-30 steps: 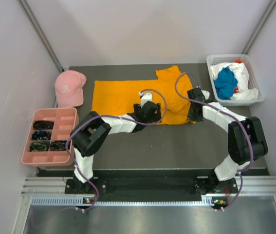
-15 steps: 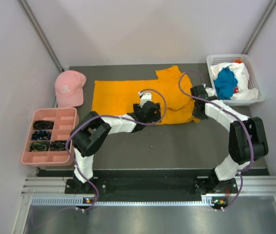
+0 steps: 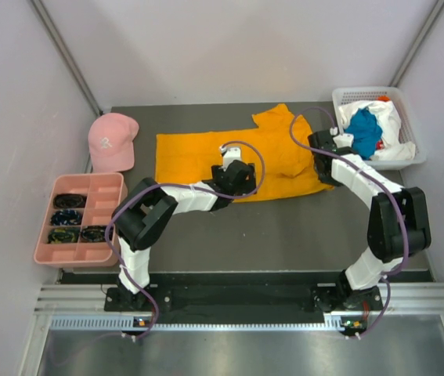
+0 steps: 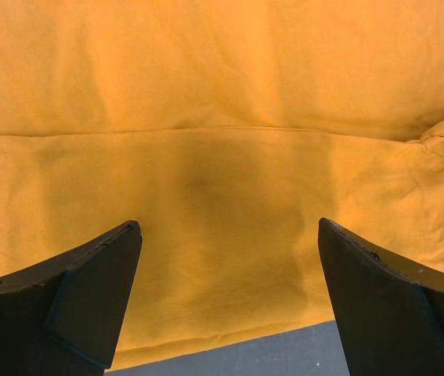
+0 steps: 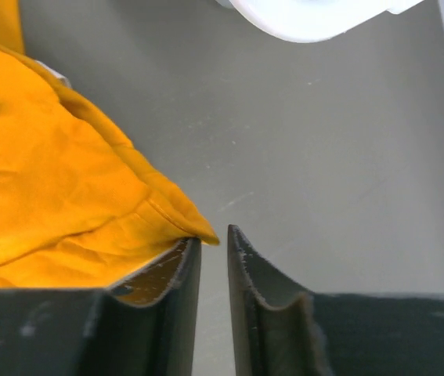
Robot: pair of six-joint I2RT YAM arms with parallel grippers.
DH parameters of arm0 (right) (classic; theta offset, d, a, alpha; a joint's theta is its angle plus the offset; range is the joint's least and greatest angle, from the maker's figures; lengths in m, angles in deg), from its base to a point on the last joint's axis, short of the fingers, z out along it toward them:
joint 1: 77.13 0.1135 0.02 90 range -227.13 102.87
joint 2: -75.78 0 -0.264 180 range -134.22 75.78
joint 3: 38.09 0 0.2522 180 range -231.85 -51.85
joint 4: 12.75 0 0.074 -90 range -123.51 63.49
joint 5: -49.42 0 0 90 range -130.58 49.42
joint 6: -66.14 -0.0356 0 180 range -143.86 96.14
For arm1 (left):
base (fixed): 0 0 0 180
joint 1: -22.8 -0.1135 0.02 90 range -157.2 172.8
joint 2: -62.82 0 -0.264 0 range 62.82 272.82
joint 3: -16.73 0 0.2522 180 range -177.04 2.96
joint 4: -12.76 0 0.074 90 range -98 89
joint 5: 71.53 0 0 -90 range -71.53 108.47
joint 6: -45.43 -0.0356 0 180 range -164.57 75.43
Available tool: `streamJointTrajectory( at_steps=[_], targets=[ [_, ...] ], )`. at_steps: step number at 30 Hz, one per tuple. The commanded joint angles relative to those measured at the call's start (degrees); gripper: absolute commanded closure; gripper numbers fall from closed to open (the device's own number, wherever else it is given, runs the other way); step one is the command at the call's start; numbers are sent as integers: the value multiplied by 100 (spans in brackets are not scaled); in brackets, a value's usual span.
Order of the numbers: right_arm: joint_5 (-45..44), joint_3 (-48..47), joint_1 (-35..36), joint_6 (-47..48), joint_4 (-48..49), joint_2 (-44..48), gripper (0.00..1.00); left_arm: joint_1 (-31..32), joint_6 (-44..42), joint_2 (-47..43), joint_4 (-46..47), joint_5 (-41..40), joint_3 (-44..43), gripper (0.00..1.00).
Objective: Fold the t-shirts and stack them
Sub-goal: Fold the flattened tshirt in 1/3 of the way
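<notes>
One thin corner of the orange t-shirt [image 3: 198, 153] sits at the almost-closed right gripper [image 5: 214, 236], hold unclear, and may slip; left gripper [image 4: 228, 227] gapes above the hem.

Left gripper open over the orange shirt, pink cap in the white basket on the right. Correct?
One thing is off: the pink cap is not in the white basket. It lies left of the orange shirt, just beyond the pink tray, as the top external view shows. The left gripper is open over the shirt.
</notes>
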State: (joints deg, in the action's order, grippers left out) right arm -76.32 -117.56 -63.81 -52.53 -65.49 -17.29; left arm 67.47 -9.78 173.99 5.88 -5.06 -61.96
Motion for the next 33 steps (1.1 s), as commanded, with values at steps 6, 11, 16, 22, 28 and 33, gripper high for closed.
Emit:
streamJointTrajectory(
  at_steps=[6,11,16,22,28,33],
  targets=[
    [-424,-188,-58,63,-145,9,69,-37,125,185,200,32,129,1],
    [-363,-187,-49,80,-101,97,67,-54,257,290,244,59,243,1],
    [-249,-179,-58,72,-66,97,67,-81,336,387,244,112,305,1],
    [-240,-108,-66,80,-66,97,66,-125,397,545,253,156,384,1],
    [-108,-135,-67,142,-92,97,65,-133,494,730,-177,15,419,1],
    [33,-100,-67,186,-83,62,64,-125,529,739,-537,-205,551,1]
  ],
)
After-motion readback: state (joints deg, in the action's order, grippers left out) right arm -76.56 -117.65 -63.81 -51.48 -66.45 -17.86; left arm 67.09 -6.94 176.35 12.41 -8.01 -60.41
